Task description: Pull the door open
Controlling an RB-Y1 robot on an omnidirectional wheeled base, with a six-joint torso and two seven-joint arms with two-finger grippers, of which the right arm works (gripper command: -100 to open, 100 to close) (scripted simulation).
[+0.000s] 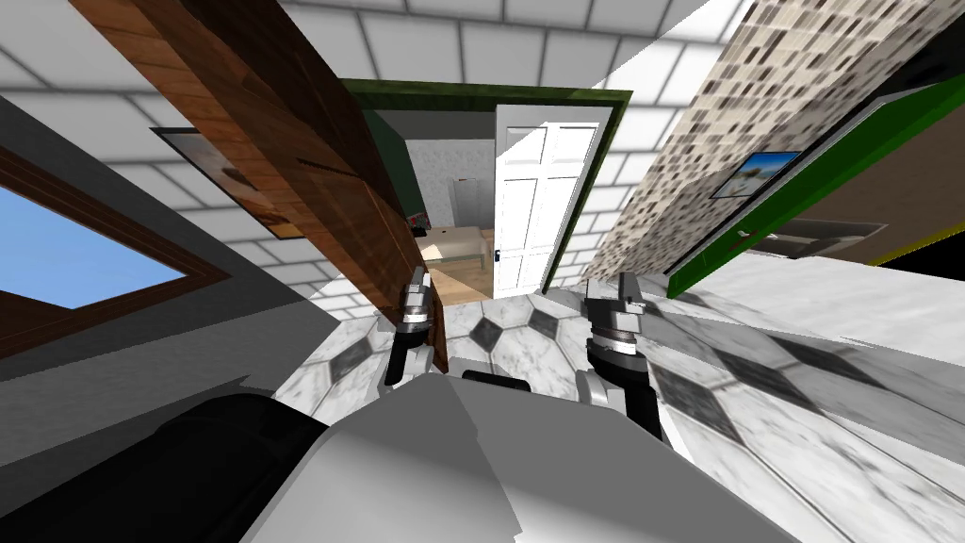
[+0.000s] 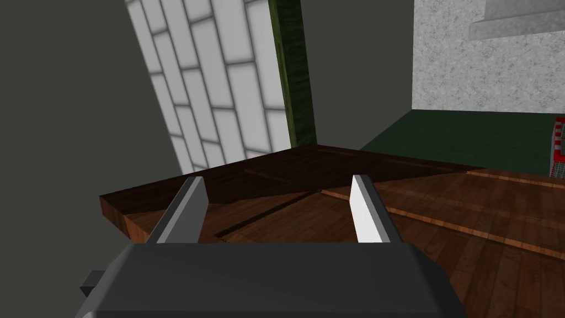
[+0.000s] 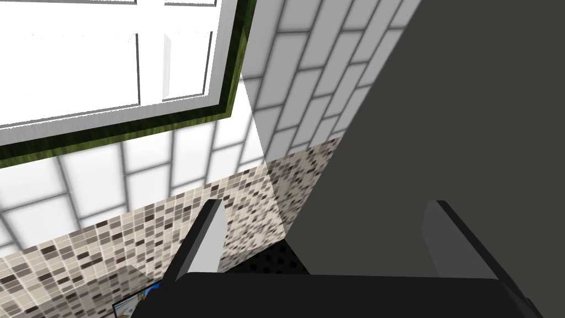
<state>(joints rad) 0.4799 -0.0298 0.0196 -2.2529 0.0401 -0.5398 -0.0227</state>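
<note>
A brown wooden door stands swung away from its green frame, slanting toward me on the left. My left gripper is raised close against the door's free edge. In the left wrist view its fingers stand open over the brown panelled door face, near a corner of the door, with nothing between them; the green frame post rises behind. My right gripper hangs apart to the right, over the floor, and in its own wrist view the right gripper is open and empty.
Through the doorway a white panelled door stands ajar, with a bed in the room beyond. A brown-framed window is at my left. A green-framed opening and a wall picture are on the right, above the marble tile floor.
</note>
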